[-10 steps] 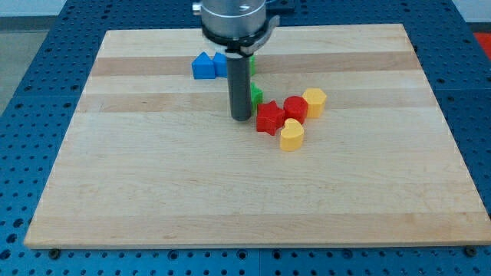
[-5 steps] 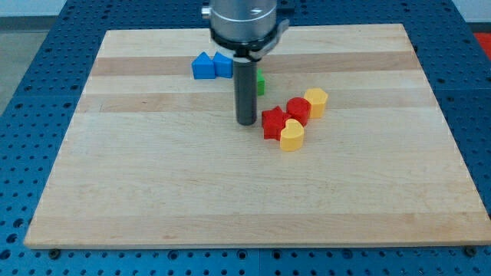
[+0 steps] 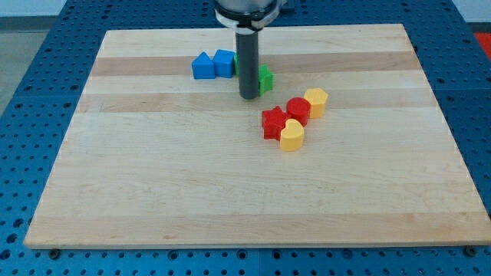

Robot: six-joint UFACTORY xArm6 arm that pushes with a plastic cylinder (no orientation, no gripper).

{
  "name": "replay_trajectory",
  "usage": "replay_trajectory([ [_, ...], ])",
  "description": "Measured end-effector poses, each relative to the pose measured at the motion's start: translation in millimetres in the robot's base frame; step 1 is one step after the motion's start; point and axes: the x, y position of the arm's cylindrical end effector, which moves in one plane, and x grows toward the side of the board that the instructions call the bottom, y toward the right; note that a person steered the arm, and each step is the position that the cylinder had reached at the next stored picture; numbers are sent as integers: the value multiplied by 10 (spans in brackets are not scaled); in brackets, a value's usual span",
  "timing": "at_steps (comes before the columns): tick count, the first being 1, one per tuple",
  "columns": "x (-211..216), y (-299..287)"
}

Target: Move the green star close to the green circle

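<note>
My tip [image 3: 248, 96] rests on the counter [image 3: 153, 192], a bare rod with no fingers to spread or pinch. Just behind it, touching on the view's right, a green block [image 3: 265, 78] shows, partly hidden; whether star or circle, and where the other green block lies, I cannot tell.

High front view, tilted down

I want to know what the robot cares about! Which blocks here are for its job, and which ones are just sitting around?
For the job:
- my tip, right beside the green
- a green block, partly hidden by the rod; star or circle, I cannot tell

Just sitting around:
- two blue blocks
- red star
- red block
- two yellow blocks
</note>
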Motion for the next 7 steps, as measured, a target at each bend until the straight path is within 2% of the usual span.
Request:
replay_trajectory([
  [7,-146,225],
])
